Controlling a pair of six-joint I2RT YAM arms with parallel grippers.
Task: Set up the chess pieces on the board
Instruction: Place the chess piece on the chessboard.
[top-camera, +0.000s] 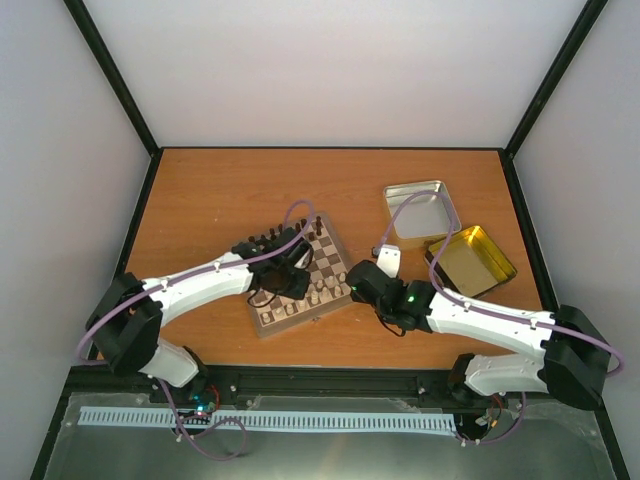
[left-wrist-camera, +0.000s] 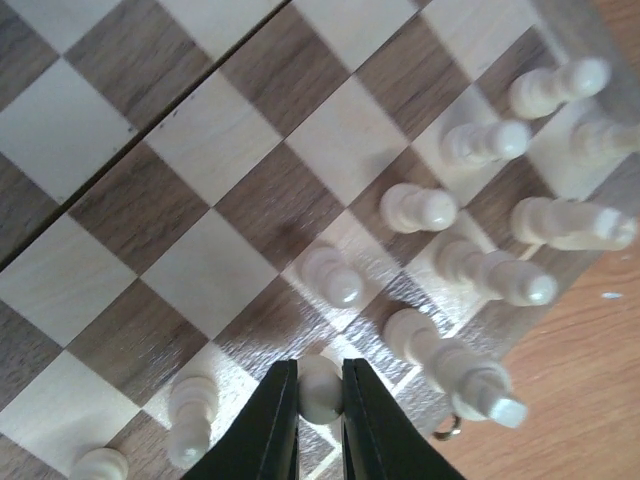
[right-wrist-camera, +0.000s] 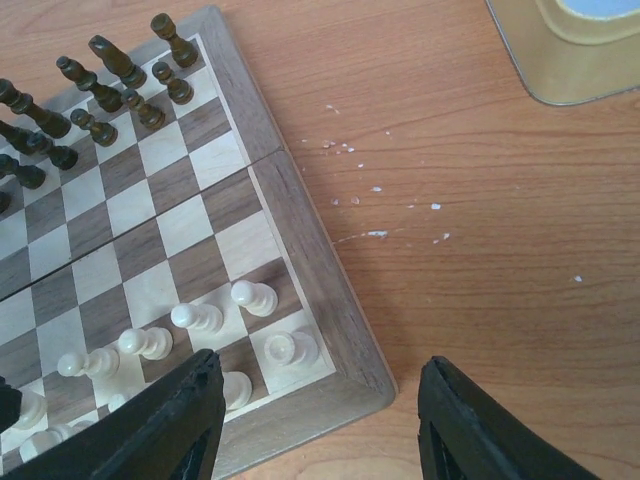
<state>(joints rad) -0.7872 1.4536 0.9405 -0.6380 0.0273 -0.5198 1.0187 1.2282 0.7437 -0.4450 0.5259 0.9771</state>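
A: Top view. The board (top-camera: 300, 322) sits skewed mid-table, within reach of both arms. The left gripper (top-camera: 290, 270) is over it and the right gripper (top-camera: 362, 282) is just off its right edge. A silver tin (top-camera: 420, 212) and a gold tin (top-camera: 472, 262) lie open to the right, clear of the work.

B: Hands?

A: Left wrist. The left gripper (left-wrist-camera: 320, 405) is clamped on a pale pawn (left-wrist-camera: 320, 385), black fingers pinching its sides, low over a square near the board's edge. My read is that it's seating the pawn in its row. Other pale chess pieces (left-wrist-camera: 335, 275) stand beside it, in smooth turned wood with round heads.

B: Board surface?

A: Matte brown and cream checks with visible grain, and a fold seam (left-wrist-camera: 150, 125) running across.

B: Right side?

A: Right wrist. The right gripper (right-wrist-camera: 322, 385) has its fingers wide apart with nothing between them, above the board's corner rim (right-wrist-camera: 330, 310). Probably waiting its turn. Dark chessmen (right-wrist-camera: 110, 90) stand at the far end, pale ones near. There are white specks (right-wrist-camera: 377, 233) on the orange laminate table (right-wrist-camera: 480, 300).
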